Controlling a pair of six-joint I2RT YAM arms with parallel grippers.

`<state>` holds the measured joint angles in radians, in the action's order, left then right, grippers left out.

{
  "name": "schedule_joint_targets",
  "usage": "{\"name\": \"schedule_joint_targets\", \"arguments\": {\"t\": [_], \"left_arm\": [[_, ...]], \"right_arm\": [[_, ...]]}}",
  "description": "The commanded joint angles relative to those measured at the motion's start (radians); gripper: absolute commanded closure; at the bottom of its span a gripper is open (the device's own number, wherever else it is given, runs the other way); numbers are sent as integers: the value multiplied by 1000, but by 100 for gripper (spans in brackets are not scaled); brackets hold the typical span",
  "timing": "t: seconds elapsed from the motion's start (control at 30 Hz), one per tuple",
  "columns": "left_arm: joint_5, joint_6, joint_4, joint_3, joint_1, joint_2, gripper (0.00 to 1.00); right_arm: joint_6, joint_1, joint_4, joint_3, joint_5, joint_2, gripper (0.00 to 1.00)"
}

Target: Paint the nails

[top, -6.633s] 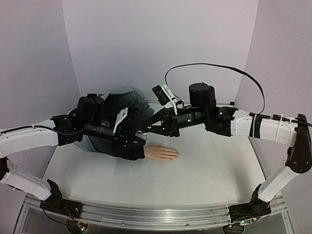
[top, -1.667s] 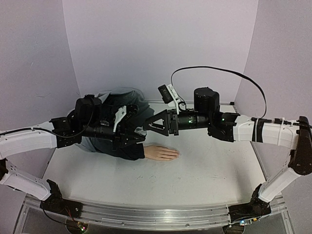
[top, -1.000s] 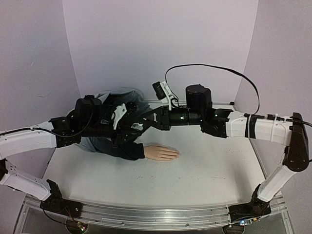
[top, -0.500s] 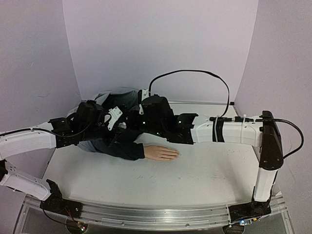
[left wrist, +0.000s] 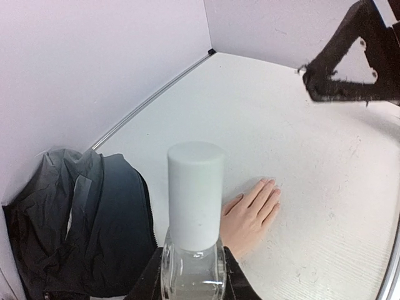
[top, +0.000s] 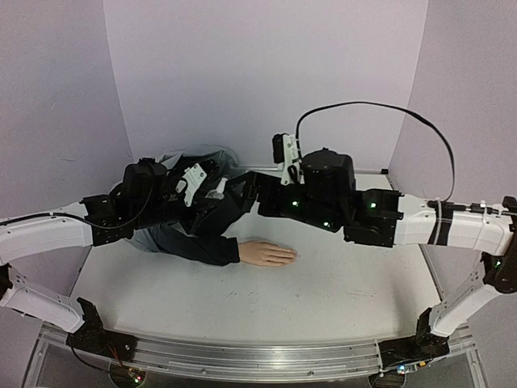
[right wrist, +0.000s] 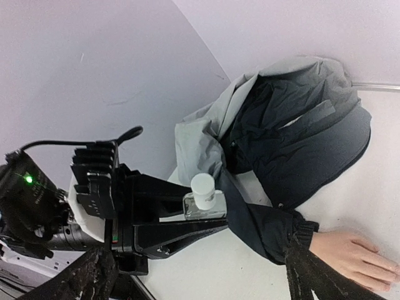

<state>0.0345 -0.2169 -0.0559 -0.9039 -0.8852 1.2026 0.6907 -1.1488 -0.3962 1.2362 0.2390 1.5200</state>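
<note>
At 5 o'clock from the raised bottle (left wrist: 195, 200), the mannequin hand (left wrist: 253, 212) lies flat on the table (left wrist: 325, 187), its nails (left wrist: 270, 183) apparently bare. Clamping the bottle, cap (left wrist: 195, 190) on, is the left hand (right wrist: 201, 209); the right hand (top: 245, 194), spread wide and empty, hovers at 3 o'clock. Painting seems unstarted.

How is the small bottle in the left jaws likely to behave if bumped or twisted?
The bottle looks like clear glass: probably rigid, smooth, likely slippery and breakable. The jaws of the left gripper pinch only its lower body, so twisting the tall white cap might turn it.
</note>
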Motion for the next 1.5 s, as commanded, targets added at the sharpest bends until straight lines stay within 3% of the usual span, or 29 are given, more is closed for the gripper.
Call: {"name": "schedule_joint_targets", "arguments": {"t": [0.0,0.07,0.2,0.27,0.4,0.6,0.73,1.07,1.13,1.23,1.33,1.37,1.47], "left_arm": [[-87,6,80,-59,2,0,100],[-171,6,81,-60,3,-2,100],[-474,4,80,-60,6,-15,100],[-628,2,80,-65,6,-11,100],[-797,18,80,-82,6,14,100],[-830,28,80,-89,6,34,100],[-833,24,80,-87,6,34,100],[-800,22,80,-85,6,30,100],[-744,35,80,-86,6,24,100],[-618,62,80,-87,6,8,100],[-487,79,83,-87,6,-10,100],[-439,83,85,-87,6,-14,100],[-259,94,89,-87,6,-20,100]], "right_arm": [[-103,57,-32,-79,-53,-109,2],[-153,101,-42,-108,-138,-138,2],[-361,171,-148,-194,-457,-182,21],[-435,173,-245,-271,-623,-225,20],[-435,185,-348,-295,-779,-239,28],[-383,185,-369,-210,-875,-136,26],[-371,186,-385,-166,-889,-91,34],[-355,187,-396,-116,-949,-17,80],[-342,187,-418,-130,-951,-5,98],[-320,177,-453,-157,-910,16,100],[-284,154,-457,-168,-769,53,100],[-254,143,-459,-170,-683,69,100],[-116,52,-357,-120,-131,140,100]]}}
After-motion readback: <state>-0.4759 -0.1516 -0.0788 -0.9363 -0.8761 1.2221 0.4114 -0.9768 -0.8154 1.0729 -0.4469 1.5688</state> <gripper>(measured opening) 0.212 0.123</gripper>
